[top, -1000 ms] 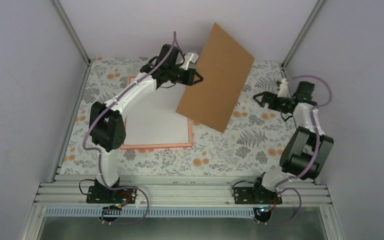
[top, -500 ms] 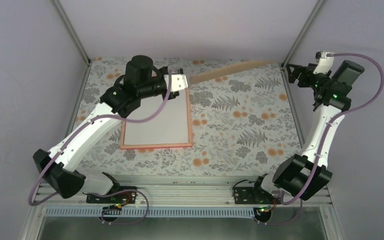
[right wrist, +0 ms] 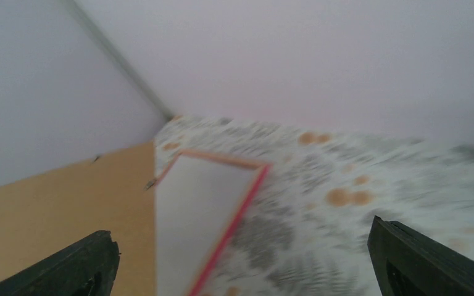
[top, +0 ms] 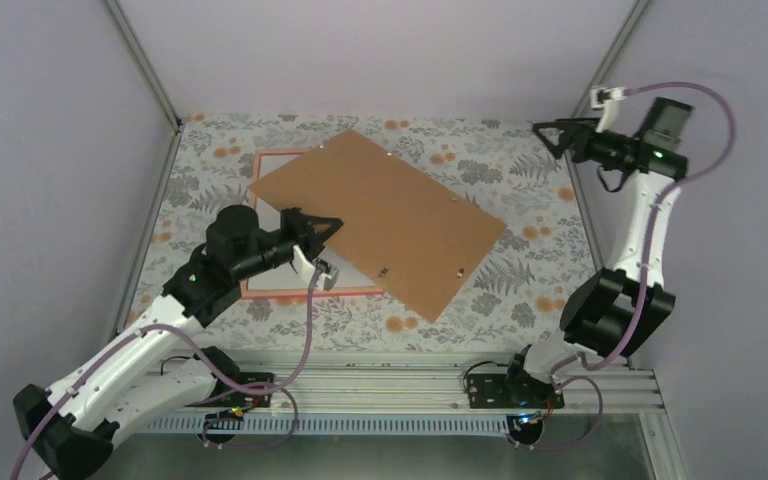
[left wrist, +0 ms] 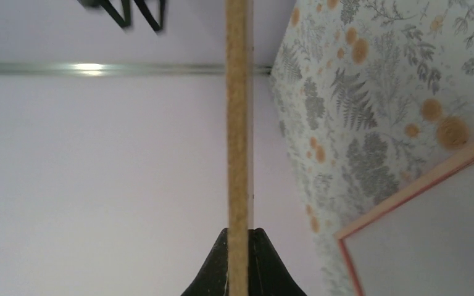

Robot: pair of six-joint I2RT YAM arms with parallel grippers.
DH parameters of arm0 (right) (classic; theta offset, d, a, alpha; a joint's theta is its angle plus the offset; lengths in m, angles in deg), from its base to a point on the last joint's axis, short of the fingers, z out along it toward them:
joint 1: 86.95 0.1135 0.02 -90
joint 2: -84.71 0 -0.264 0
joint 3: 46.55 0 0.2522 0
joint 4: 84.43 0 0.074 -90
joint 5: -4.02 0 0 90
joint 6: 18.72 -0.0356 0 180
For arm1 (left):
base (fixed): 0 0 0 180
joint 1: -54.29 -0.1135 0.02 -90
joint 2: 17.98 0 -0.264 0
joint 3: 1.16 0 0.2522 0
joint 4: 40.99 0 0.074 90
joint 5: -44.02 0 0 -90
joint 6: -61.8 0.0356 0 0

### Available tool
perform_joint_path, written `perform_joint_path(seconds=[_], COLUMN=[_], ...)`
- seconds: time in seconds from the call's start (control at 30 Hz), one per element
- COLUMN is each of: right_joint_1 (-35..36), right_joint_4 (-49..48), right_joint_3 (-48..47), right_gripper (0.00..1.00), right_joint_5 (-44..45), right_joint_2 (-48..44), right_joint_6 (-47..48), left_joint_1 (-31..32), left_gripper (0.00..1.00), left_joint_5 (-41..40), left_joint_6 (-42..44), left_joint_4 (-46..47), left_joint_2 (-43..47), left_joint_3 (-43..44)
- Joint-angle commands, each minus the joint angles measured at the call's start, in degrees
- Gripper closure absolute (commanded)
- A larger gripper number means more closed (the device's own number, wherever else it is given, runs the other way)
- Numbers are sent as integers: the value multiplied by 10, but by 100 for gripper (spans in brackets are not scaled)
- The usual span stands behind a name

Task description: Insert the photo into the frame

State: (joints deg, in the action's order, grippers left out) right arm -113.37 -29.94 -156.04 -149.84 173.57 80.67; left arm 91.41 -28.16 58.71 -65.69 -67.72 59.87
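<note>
The pink frame (top: 355,292) lies flat at the table's left, also in the left wrist view (left wrist: 419,185) and the right wrist view (right wrist: 241,206). A plain white sheet (top: 272,166) fills it; I cannot tell whether this is the photo's reverse. My left gripper (top: 322,228) is shut on the near edge of a brown backing board (top: 390,215), which hangs tilted over the frame's right part. Its edge (left wrist: 237,123) rises from between the black fingers (left wrist: 213,271). My right gripper (top: 548,135) is raised at the back right, open and empty.
The floral tablecloth (top: 520,270) covers the table. Grey walls and metal corner posts (top: 145,70) close in the left, back and right sides. The board's right corner (top: 500,232) reaches toward the middle right of the table.
My left arm has pulled back, bringing the board from edge-on at the back down across the frame. The right gripper has risen, still open.
</note>
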Motion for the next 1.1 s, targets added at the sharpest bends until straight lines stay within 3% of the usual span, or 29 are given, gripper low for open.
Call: perform_joint_path(seconds=[0.0,0.2,0.43,0.67,0.73,0.83,1.07], right_joint_1=[73,163,220,291,300,311,326], right_joint_4=[77,39,21,91,124,155,105], right_joint_3=[26,103,183,211,210,218,265], right_gripper=[0,0,0,2,8,29,76], right_joint_5=[-112,-184,-260,-281,-289,-308,-352], right_joint_2=[25,21,17,-7,-6,-4,-26], right_joint_6=[-12,-82,-123,-47,-13,20,-39], left_joint_1=[1,1,1,2,2,1,2], left_gripper=[98,98,98,98,98,98,96], left_joint_5=[62,123,147,168,167,164,150], left_joint_6=[162,250,289,305,308,310,319], left_joint_4=[130,95,50,28,26,29,17], left_joint_2=[60,112,131,127,125,121,126], left_joint_3=[-32,-62,-59,-48,-49,-52,-61])
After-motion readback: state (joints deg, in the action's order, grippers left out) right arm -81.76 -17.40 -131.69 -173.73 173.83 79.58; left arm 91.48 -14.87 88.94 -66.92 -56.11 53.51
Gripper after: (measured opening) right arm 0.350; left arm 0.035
